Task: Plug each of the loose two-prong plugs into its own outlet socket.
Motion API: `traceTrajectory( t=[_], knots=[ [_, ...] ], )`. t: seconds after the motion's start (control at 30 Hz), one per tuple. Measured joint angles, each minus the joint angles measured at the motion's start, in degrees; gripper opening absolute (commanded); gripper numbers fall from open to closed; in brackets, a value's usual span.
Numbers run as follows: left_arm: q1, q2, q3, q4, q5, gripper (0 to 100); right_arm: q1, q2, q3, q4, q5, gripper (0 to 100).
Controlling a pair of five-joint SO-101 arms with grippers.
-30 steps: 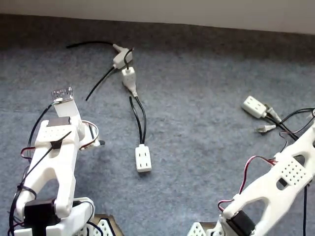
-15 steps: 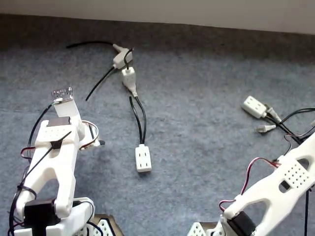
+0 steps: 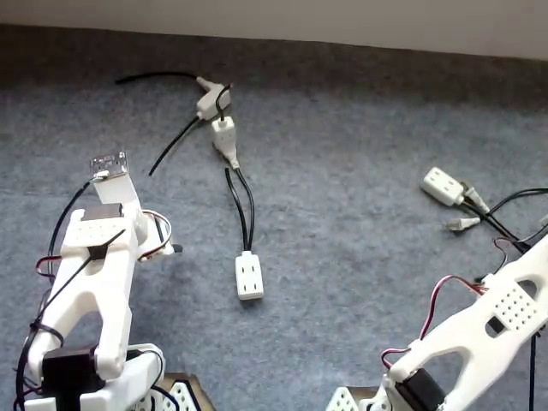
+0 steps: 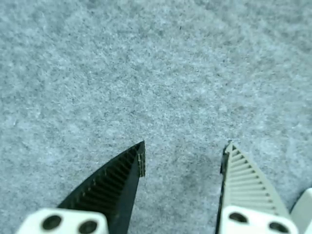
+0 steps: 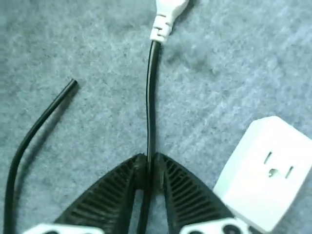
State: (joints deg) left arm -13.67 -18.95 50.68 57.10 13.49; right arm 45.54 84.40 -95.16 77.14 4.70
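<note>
My right gripper (image 5: pixel 149 165) is shut on a black cord (image 5: pixel 151 97) that runs to a white two-prong plug (image 5: pixel 168 12). A white outlet block (image 5: pixel 263 170) lies close beside that gripper. In the high view a white outlet block (image 3: pixel 443 185) and a loose plug (image 3: pixel 462 224) lie at the right, near the right arm (image 3: pixel 488 321). Another outlet block (image 3: pixel 249 276) sits mid-floor, one of its black cords leading to a white piece (image 3: pixel 223 135) farther back, the other ending bare on the carpet. My left gripper (image 4: pixel 184 156) is open over bare carpet, holding nothing.
Grey carpet (image 3: pixel 342 128) covers the floor up to a pale wall at the back. A cut black cord end (image 5: pixel 44 117) lies loose near my right gripper. The left arm (image 3: pixel 98 274) stands at the lower left.
The right arm has shifted slightly toward the lower right edge of the high view. The left arm and the plugs on the floor have stayed put.
</note>
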Motion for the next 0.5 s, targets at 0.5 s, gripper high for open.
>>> traceTrajectory(
  t=[0.5],
  knots=[
    [0.0, 0.0, 0.0, 0.0, 0.0, 26, -7.3, -13.54, 0.09, 19.25, 0.0, 0.8]
  ],
)
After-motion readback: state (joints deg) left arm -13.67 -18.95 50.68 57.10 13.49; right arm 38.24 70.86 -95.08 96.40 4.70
